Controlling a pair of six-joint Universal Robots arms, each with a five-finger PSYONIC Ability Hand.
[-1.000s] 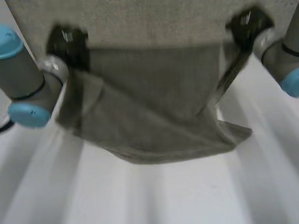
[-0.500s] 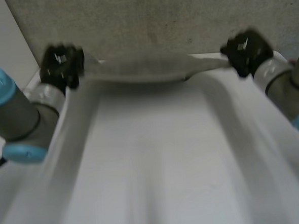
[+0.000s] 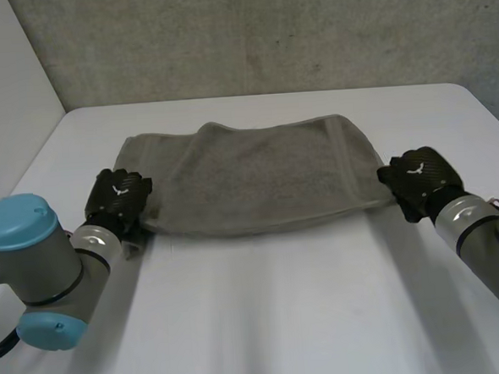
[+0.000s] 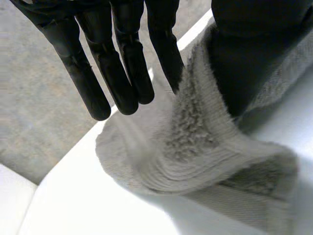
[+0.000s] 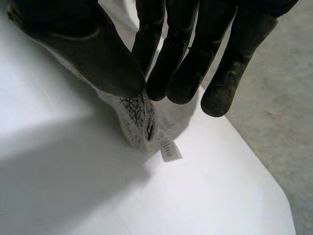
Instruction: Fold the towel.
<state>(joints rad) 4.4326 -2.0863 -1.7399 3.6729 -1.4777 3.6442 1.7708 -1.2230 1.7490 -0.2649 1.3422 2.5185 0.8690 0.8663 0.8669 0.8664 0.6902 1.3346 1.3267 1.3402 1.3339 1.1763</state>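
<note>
Likely soft, limp and light, the grey towel (image 3: 249, 178) lies doubled on the desk (image 3: 266, 322), left hand (image 3: 119, 197) and right hand (image 3: 419, 181) each pinching a near corner, the sensible holds since its middle would sag.

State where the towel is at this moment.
In the head view the towel lies across the white table's far half, its near corners pinched by the left hand and the right hand.
</note>
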